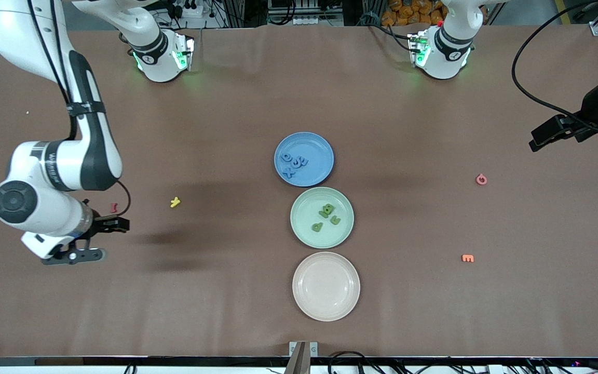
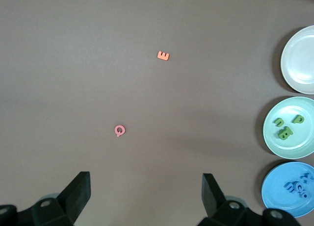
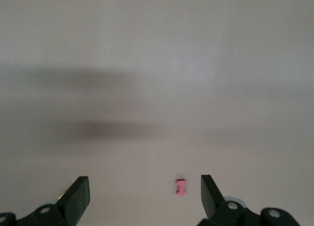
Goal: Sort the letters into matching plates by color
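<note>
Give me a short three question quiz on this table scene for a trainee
1. True or false: the cream plate holds letters.
2. Which plate lies nearest the front camera? A blue plate; B green plate; C cream plate.
3. Fill in: the yellow letter lies toward the ___ arm's end of the table.

Key: 1 false, it is bare. 2 C. 3 right; the pink letter and orange letter lie toward the left arm's end. The left gripper and right gripper are both open.
</note>
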Controlling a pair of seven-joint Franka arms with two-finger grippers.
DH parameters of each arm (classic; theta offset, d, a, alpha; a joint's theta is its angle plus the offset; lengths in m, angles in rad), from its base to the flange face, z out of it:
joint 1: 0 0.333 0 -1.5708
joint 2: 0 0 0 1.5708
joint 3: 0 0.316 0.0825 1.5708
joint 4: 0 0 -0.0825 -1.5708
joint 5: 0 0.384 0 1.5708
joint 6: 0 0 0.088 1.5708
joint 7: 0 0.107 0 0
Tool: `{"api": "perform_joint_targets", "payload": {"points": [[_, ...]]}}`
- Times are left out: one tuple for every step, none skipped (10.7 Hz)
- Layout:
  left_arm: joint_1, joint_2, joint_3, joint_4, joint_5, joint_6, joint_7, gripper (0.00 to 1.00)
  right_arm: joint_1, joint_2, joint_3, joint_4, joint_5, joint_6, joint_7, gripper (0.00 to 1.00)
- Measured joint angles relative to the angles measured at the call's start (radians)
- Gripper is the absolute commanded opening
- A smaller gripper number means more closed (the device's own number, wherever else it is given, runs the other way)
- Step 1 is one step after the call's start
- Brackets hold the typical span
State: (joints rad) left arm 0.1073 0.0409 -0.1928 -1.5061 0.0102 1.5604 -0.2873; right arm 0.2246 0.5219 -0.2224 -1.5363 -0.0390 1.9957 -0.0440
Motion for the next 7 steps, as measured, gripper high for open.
{"api": "perform_joint_targets", "payload": {"points": [[0.000, -0.001, 0.000, 0.001, 0.000, 0.000, 0.010, 1.00, -0.002, -0.021, -0.020, 0.010, 0.000, -0.005, 0.000, 1.00], [0.000, -0.001, 0.000, 0.001, 0.000, 0.000, 0.013, 1.00, -0.004, -0.059, -0.032, 0.020, 0.000, -0.052, 0.000, 1.00], [0.000, -0.001, 0.000, 0.002, 0.000, 0.000, 0.013, 1.00, -0.004, -0.108, -0.040, 0.029, 0.000, -0.115, 0.000, 1.00], [0.000, -0.003, 0.000, 0.003, 0.000, 0.000, 0.013, 1.00, -0.004, -0.165, -0.046, 0.034, 0.000, -0.184, 0.000, 1.00], [0.000, -0.008, -0.003, 0.005, -0.001, 0.000, 0.013, 1.00, -0.005, -0.224, -0.049, 0.036, 0.000, -0.253, 0.000, 1.00], [-0.001, -0.015, -0.007, 0.007, -0.001, -0.001, 0.013, 1.00, -0.005, -0.277, -0.051, 0.044, 0.000, -0.327, 0.000, 1.00], [-0.001, -0.026, -0.007, 0.010, -0.002, -0.001, 0.013, 1.00, -0.005, -0.320, -0.052, 0.067, 0.000, -0.417, 0.000, 1.00]]}}
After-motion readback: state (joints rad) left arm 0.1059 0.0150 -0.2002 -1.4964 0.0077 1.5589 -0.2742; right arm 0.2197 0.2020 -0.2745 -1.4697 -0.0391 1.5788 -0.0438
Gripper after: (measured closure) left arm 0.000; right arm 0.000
